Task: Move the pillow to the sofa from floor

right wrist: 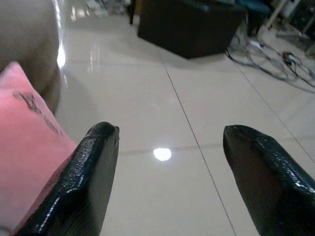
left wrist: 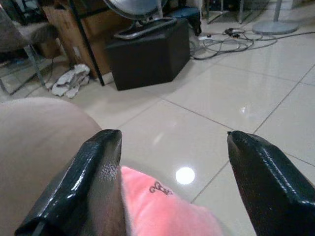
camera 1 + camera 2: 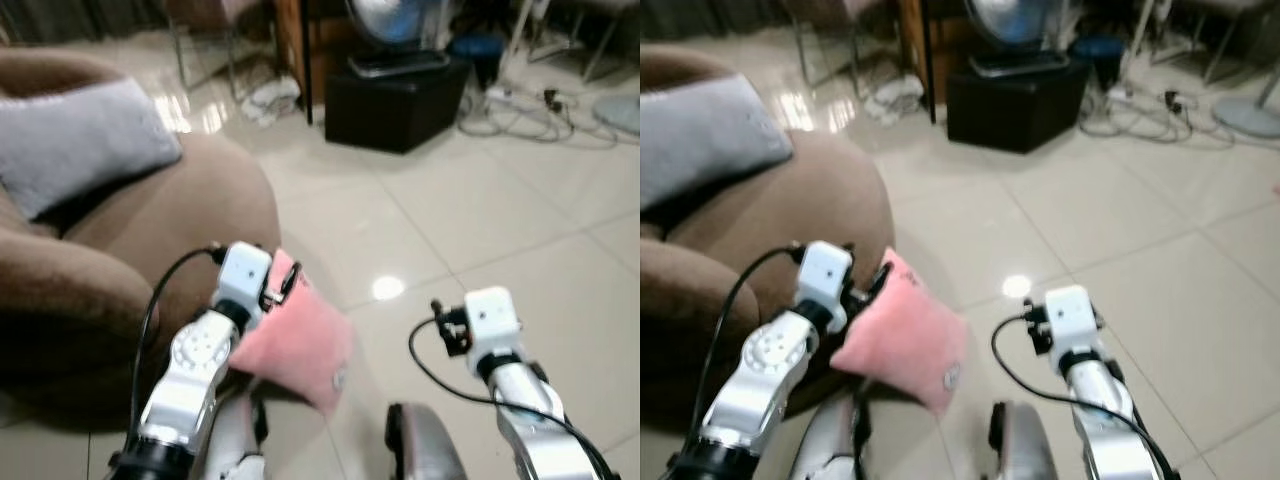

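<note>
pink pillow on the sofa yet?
No, the soft pink square pillow rests on the floor, beside the brown sofa's arm, not on it.

Left arm: silver, rising from the lower left of the head view, wrist bent inward toward frame centre, black cable looping above the forearm. Left gripper (image 2: 172,162): black fingers (image 2: 83,187) spread wide apart. Right arm: silver, rising from the lower right, white wrist block uppermost. Right gripper (image 1: 172,172): fingers (image 1: 83,182) likewise spread wide
</note>
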Motion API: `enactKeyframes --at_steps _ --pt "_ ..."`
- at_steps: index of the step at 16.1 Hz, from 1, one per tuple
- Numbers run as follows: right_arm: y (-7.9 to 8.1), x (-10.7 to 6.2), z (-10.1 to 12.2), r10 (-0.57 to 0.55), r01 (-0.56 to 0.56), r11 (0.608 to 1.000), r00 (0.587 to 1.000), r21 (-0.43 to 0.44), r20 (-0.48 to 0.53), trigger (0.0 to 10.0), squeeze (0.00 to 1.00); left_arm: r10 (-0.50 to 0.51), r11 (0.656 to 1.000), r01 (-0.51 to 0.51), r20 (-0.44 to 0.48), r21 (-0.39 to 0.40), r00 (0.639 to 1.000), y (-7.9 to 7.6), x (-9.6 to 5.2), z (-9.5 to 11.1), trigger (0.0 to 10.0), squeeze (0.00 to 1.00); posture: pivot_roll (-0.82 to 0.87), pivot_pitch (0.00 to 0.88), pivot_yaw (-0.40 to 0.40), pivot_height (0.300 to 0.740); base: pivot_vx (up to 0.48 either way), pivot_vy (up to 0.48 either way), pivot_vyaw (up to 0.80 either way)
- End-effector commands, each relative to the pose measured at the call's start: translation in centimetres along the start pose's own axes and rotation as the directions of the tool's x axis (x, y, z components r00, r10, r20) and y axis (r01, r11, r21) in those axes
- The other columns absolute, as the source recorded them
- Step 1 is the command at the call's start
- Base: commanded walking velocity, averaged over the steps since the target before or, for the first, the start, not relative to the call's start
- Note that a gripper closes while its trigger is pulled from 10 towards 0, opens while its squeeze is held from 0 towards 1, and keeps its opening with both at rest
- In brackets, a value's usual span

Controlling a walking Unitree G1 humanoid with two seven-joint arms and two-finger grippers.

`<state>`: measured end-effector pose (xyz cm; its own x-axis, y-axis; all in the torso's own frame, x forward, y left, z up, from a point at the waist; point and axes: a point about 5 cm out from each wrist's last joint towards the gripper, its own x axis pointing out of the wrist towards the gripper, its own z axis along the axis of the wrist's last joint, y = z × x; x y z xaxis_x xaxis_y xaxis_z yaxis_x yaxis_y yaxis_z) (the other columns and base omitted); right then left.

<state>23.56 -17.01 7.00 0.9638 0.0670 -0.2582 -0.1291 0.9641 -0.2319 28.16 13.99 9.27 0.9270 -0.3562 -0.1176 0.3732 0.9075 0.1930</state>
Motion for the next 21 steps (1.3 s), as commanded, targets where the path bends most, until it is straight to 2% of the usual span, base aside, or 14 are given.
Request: enactKeyframes --at_steps 1,9,11,14,17,18,21 --pt "1.0 0.1 0.6 0.038 -0.039 0.999 0.999 0.009 0.025 10.0 0.00 0.036 0.999 -0.036 -0.026 0.011 0.999 1.1 -0.5 -0.6 10.0 0.00 -0.04 0.037 0.033 0.555 0.330 0.000 0.00" --pt "1.5 -0.2 0.2 0.054 -0.055 0.998 0.998 0.012 0.014 10.0 0.00 0.035 0.999 -0.035 -0.036 0.000 0.999 1.0 -0.9 -0.9 10.0 0.00 -0.04 0.036 0.034 0.555 0.277 0.000 0.00" --pt "1.8 -0.4 -0.2 0.072 -0.072 0.997 0.997 0.014 -0.002 10.0 0.00 0.028 0.999 -0.025 -0.092 0.026 0.995 0.8 -0.8 -2.1 10.0 0.00 -0.04 0.041 0.033 0.545 0.000 0.000 0.00" --pt "2.2 -0.5 -0.3 0.104 -0.104 0.995 0.995 0.008 -0.011 10.0 0.00 0.030 1.000 -0.031 -0.215 0.000 0.976 1.1 -0.4 -4.6 10.0 0.00 -0.04 0.067 0.021 0.515 0.000 0.000 0.00" --pt "2.6 -0.7 -0.2 0.144 -0.144 0.990 0.990 -0.003 -0.013 10.0 0.00 0.049 0.999 -0.053 -0.299 -0.004 0.953 1.7 0.4 -6.0 10.0 0.00 -0.04 0.102 0.016 0.490 0.000 0.000 0.00" --pt "3.1 -1.3 -0.4 0.172 -0.173 0.985 0.985 -0.019 -0.019 10.0 0.00 0.072 0.997 -0.078 -0.319 -0.004 0.945 2.1 0.5 -6.7 10.0 0.00 -0.04 0.147 0.014 0.475 0.000 0.000 0.00" --pt "3.4 -1.7 -0.2 0.193 -0.193 0.981 0.981 -0.012 -0.016 10.0 0.00 0.127 0.990 -0.139 -0.325 -0.015 0.937 2.8 1.1 -7.0 10.0 0.00 -0.05 0.196 0.033 0.465 0.000 0.000 0.00"
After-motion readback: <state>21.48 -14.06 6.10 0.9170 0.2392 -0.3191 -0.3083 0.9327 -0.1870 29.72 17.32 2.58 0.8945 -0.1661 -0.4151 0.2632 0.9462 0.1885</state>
